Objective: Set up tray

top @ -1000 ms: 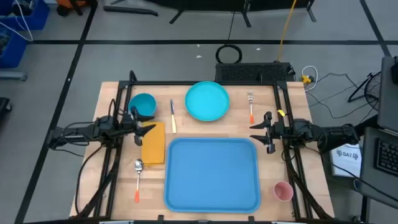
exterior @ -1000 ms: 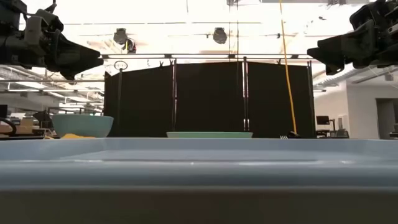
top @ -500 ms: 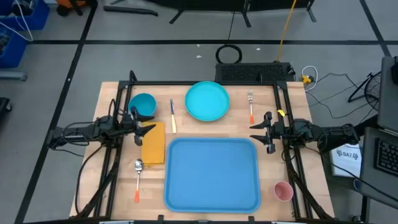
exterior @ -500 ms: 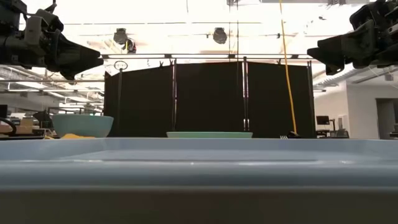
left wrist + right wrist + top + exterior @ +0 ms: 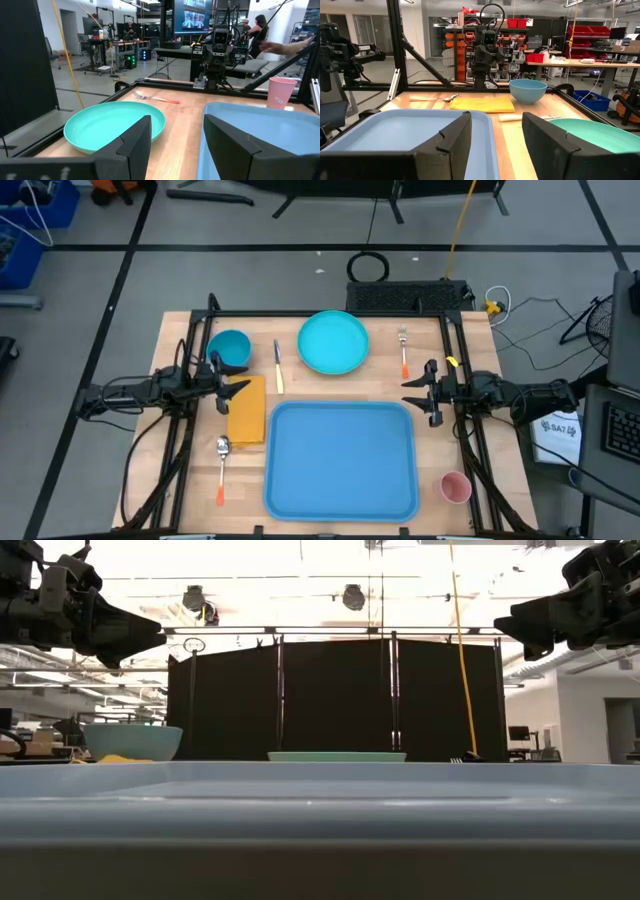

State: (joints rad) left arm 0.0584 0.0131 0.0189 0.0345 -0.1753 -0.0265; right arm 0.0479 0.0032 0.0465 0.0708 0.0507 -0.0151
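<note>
The large blue tray [image 5: 341, 460] lies flat on the table's near middle; its rim [image 5: 320, 802] fills the low view. A round turquoise plate [image 5: 333, 342] rests beyond it. A blue bowl [image 5: 230, 348], a yellow-orange napkin [image 5: 247, 409], a knife [image 5: 278, 367], a spoon [image 5: 222, 468], a fork [image 5: 404, 352] and a pink cup [image 5: 455, 487] sit around the tray. My left gripper [image 5: 228, 381] hovers open over the napkin's far end, at the tray's left. My right gripper [image 5: 420, 391] hovers open at the tray's right. Both hang well above the table [image 5: 130, 635] [image 5: 515, 635].
A black frame [image 5: 330, 313] borders the table's far, left and right sides. The bare wood between the tray and the plate [image 5: 340, 387] is free. In the room beyond, benches and a person [image 5: 260, 27] show past the table.
</note>
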